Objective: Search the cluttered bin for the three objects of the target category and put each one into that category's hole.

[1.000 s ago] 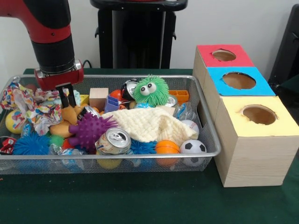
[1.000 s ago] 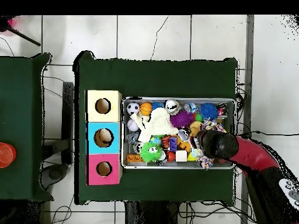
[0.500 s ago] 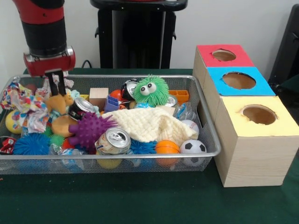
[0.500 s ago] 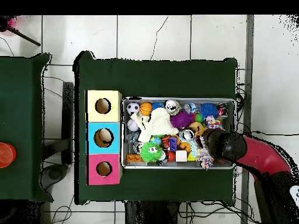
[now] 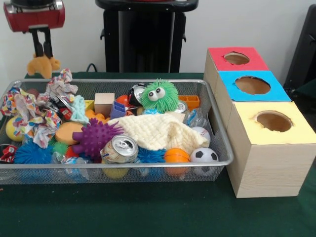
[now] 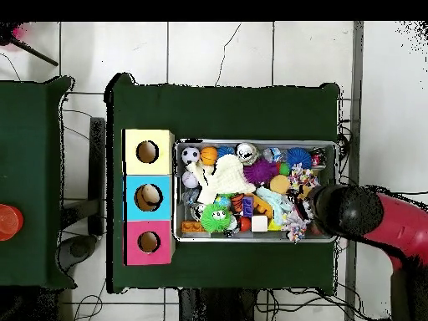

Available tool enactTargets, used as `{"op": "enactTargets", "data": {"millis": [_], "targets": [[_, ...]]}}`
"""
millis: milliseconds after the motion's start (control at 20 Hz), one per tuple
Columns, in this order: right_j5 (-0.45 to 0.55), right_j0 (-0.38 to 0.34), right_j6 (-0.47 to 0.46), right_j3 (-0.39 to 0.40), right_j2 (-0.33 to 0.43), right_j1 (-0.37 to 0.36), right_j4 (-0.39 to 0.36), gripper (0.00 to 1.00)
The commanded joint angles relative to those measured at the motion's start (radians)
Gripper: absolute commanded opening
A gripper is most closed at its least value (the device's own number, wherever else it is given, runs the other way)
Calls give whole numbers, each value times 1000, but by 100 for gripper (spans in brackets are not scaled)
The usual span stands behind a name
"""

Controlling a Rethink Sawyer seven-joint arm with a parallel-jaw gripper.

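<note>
Now hand pinched shut on small orange plush toy, high over far-left end of silver wire-mesh bin. Red-surround round hole far right on pale wood box. Risk: thin grip, toy slips during long carry.

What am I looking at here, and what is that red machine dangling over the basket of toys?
The red and black machine is a robot arm. One picture is taken from across the table, facing the robot; the other looks straight down from above. In the facing view its claw hangs above the wire bin and is shut on a small tan plush toy, lifted clear of the clutter. The bin holds balls, a drink can, a purple spiky ball, a green fuzzy toy, a cream cloth and more. Beside it stand three wooden boxes, each with a round hole; the hole with the red surround is the farthest from the camera.
</note>
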Motion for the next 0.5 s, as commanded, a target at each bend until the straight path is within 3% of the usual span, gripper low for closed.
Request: {"op": "enactTargets", "data": {"millis": [50, 500], "targets": [[141, 21, 40, 37, -2, -91, 19, 0], [-8, 22, 141, 207, -17, -109, 56, 0]]}}
